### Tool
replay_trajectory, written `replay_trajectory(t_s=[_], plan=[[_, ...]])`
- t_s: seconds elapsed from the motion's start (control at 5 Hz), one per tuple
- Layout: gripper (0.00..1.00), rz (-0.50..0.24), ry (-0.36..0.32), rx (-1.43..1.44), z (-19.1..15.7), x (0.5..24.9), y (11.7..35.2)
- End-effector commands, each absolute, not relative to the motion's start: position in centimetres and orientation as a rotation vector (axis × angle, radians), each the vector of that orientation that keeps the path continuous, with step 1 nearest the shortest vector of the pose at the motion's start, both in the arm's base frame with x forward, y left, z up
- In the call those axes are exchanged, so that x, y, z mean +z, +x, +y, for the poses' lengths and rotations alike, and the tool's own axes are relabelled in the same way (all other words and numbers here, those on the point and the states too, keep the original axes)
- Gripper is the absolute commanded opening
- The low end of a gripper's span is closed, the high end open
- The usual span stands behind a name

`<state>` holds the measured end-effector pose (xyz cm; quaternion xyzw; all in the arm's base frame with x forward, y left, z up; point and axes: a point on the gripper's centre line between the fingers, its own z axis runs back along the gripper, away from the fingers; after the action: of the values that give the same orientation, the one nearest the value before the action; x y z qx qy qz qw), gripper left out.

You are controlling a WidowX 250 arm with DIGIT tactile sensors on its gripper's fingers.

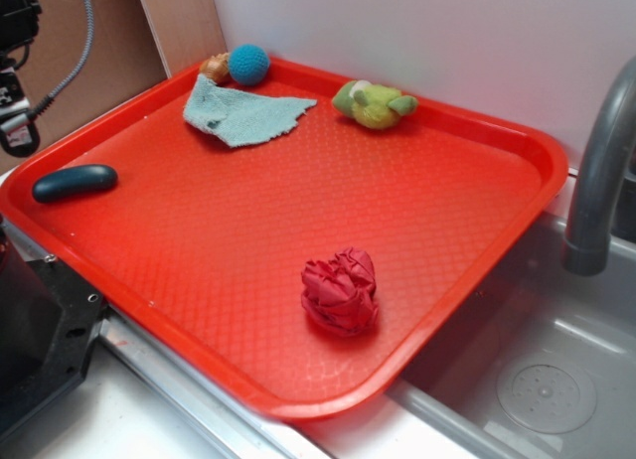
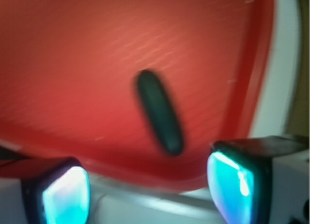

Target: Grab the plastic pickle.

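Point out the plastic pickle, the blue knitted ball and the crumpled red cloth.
plastic pickle (image 1: 75,182): exterior view, middle of its body.
blue knitted ball (image 1: 248,65): exterior view, centre of its front.
crumpled red cloth (image 1: 340,291): exterior view, middle folds.

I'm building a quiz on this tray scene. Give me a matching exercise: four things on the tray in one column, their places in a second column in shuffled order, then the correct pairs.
Things:
1. plastic pickle
2. blue knitted ball
3. yellow-green plush toy
4. crumpled red cloth

Places in the exterior view:
A. back rim of the red tray, right of the pale green cloth
B. front middle of the tray
C. far back corner
D. left edge of the tray

Pairs: 1-D, 2-C, 3-A, 4-B
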<state>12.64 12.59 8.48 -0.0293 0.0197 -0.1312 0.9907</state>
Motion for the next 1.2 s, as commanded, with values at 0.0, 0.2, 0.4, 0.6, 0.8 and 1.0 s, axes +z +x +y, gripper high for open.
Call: replay_trajectory(t_s=[0.0,0.2,0.4,0.6,0.8,1.0], plan=[[1.00,0.075,0.015,-0.319,11.4,7.8,17.6],[1.00,0.169,0.083,-0.306,10.7,5.2,15.0],[1.00,0.187,0.066,-0.261,10.9,3.7,14.8],[1.00,0.162,0.069,-0.264,10.9,3.0,15.9],[1.00,0.161,0.050,-0.271,10.9,2.8,16.7],[0.00,0.191,0.057,-0.235,10.9,2.3,16.8]])
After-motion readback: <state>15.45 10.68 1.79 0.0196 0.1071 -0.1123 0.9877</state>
